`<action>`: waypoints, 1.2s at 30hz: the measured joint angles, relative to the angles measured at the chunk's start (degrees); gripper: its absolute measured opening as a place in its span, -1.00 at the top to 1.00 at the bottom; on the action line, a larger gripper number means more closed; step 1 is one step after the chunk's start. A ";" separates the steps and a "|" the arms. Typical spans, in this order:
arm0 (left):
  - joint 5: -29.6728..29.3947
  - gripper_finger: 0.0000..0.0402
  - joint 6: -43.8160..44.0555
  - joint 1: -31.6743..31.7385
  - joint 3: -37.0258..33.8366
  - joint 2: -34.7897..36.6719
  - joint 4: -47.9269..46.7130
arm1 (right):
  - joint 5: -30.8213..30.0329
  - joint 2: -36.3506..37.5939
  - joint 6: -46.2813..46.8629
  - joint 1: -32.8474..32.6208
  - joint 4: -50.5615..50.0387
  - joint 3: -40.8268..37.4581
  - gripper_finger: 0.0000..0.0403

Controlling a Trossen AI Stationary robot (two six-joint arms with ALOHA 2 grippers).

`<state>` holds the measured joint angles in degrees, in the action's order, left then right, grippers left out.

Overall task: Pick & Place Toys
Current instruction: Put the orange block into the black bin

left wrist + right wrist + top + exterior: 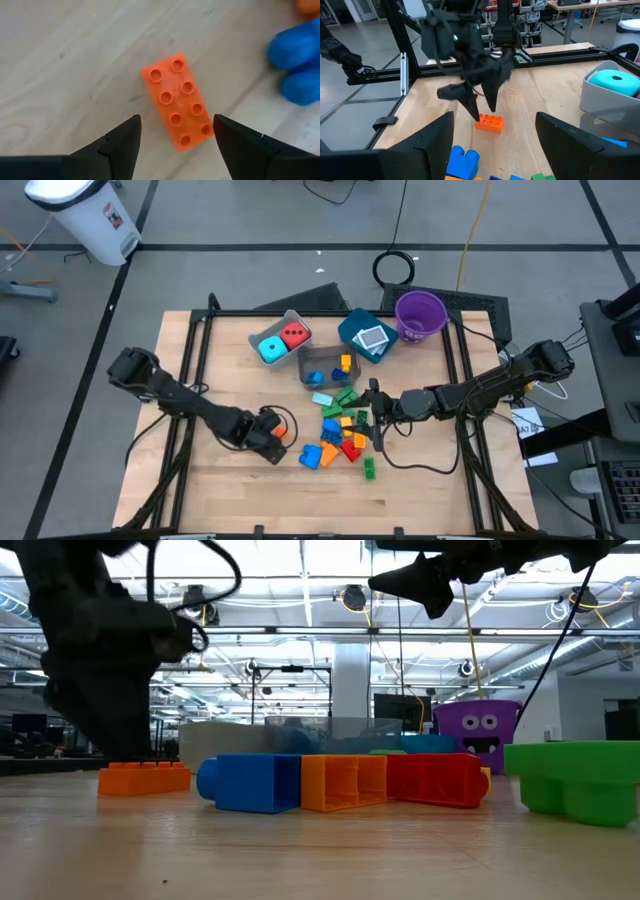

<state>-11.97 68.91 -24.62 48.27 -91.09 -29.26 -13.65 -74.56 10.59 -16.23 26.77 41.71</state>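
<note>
On the wooden table [240,480], an orange brick [178,101] is lying flat with its bumps facing up, a little apart from the pile of toy bricks [340,435]. We are seeing the left gripper [175,145] hanging right over it, its two dark fingers spread apart, one on each side of the brick and not squeezing it. From the low camera, that brick is sitting alone to the side of a blue brick [250,782], which is touching an orange hollow brick [343,783] with a red brick [435,780] on its other side. A green brick [575,778] is sitting apart from them.

We are seeing the right gripper [377,412] floating above the far side of the pile, fingers apart and holding nothing. Behind the pile, a grey bin [283,340] is holding a cyan cube [270,350] and a red cube [294,336]. Next to it, a dark bin [330,365] is holding a few bricks, and a teal bin [352,330] has a card [372,339] inside. A purple cup [420,315] is standing beside the teal bin.
</note>
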 joint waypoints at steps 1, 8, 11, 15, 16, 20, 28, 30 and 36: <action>0.97 -0.27 -0.09 0.33 0.00 -0.67 0.13 | 0.00 0.00 -0.27 0.00 0.00 0.00 -0.25; 5.40 -0.26 -3.89 3.25 0.31 -5.04 3.44 | 0.02 0.00 -0.57 0.00 -0.40 -0.02 -0.25; 5.99 -0.18 -5.61 3.74 0.20 -5.14 3.65 | 0.09 0.00 -0.43 0.00 -0.42 -0.07 -0.25; 5.83 0.06 -8.01 3.78 0.13 -4.81 3.33 | 0.11 0.00 -0.45 0.00 -0.43 -0.07 -0.25; 5.82 0.14 -8.59 3.78 0.12 -4.81 3.30 | 0.12 0.00 -0.54 0.00 -0.43 -0.07 -0.25; 6.13 0.28 -10.39 4.26 0.09 -4.32 3.39 | 0.08 0.00 -0.55 0.00 -0.42 -0.07 -0.25; 1.05 0.28 -18.99 5.51 3.20 2.15 5.38 | 0.02 -0.01 -0.57 0.00 -0.42 -0.05 -0.25; -1.41 0.28 -22.56 5.94 4.32 3.84 5.39 | 0.02 -0.02 -0.57 0.00 -0.40 -0.04 -0.25; -8.20 0.24 -34.88 9.47 8.58 7.80 8.20 | 0.00 -0.02 -0.57 0.00 -0.42 -0.04 -0.25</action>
<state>-20.17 34.03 -15.15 56.85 -83.29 -21.05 -13.65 -74.59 10.02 -16.23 26.35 41.67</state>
